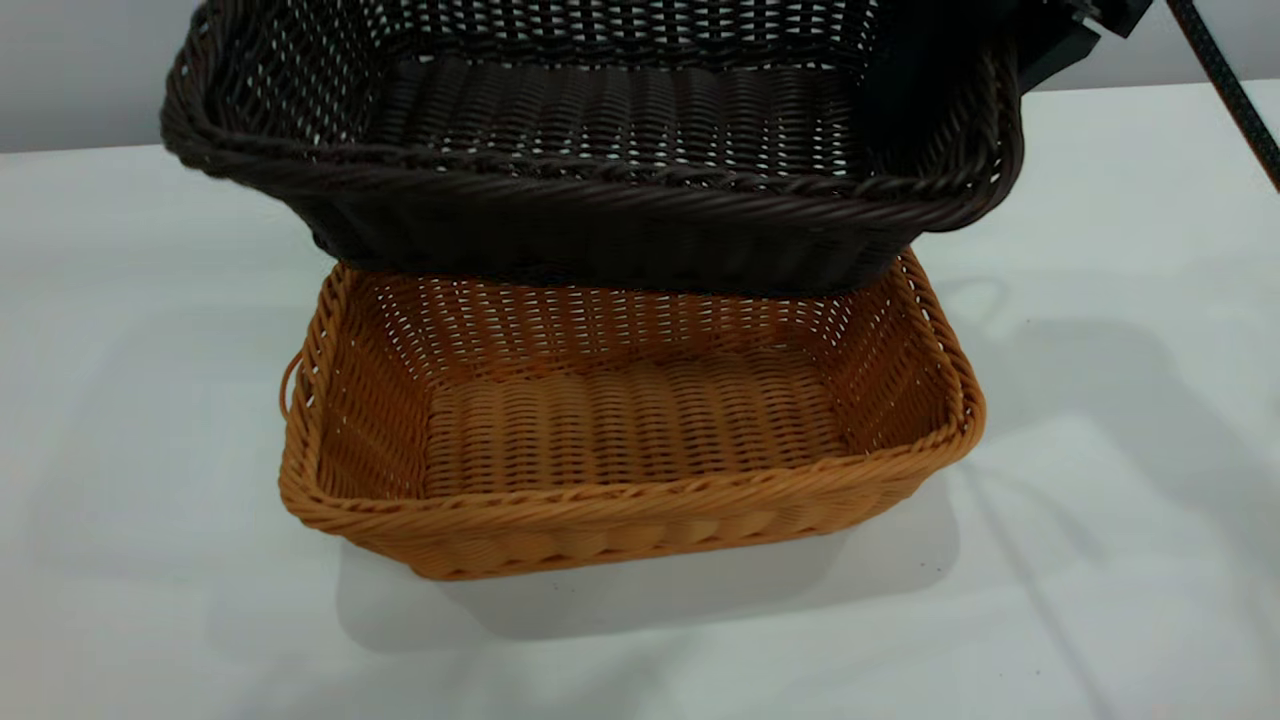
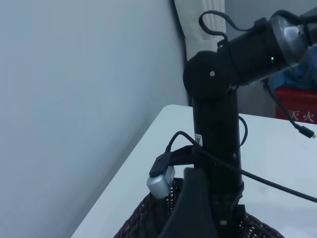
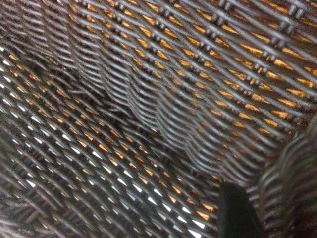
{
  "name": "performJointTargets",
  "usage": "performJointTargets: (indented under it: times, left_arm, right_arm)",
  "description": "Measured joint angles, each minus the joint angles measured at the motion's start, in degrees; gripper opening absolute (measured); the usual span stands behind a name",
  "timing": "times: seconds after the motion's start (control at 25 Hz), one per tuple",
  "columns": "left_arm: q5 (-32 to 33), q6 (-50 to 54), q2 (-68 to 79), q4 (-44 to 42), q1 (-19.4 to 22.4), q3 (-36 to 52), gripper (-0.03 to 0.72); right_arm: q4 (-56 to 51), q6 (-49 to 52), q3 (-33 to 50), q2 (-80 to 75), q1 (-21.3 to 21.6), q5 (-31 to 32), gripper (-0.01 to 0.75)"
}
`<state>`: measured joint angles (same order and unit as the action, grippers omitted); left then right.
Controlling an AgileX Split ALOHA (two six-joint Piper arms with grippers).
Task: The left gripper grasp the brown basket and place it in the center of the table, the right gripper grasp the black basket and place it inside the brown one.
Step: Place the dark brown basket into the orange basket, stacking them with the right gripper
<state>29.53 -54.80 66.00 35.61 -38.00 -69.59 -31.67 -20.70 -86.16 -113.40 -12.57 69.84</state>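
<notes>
The brown basket sits empty on the white table, a small loop handle on its left end. The black basket hangs just above its far side and hides the far rim. I cannot tell whether the two touch. My right gripper is shut on the black basket's right end wall. In the right wrist view one finger lies inside the dark weave, with orange showing through. My left gripper is out of the exterior view, raised and held off. One finger shows near the bottom middle of its view, holding nothing.
The right arm rises over the black basket's rim in the left wrist view. Its braided cable hangs at the upper right of the exterior view. A red box stands beyond the table. A grey wall runs behind.
</notes>
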Motion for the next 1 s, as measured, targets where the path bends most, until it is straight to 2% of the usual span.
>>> performJointTargets:
  times: [0.44, 0.8, 1.0]
  left_arm:
    - [-0.07, -0.15, 0.0, -0.48, 0.05, 0.05, 0.546]
    - [-0.05, -0.26, 0.04, -0.6, 0.05, 0.05, 0.546]
    - [0.35, -0.26, 0.04, -0.6, 0.05, 0.05, 0.546]
  right_arm:
    - [2.65, -0.01, 3.31, 0.0, -0.33, 0.05, 0.284]
    - [3.59, -3.0, 5.1, 0.0, -6.61, 0.14, 0.284]
    - [5.69, -2.09, 5.1, 0.0, -6.83, 0.26, 0.283]
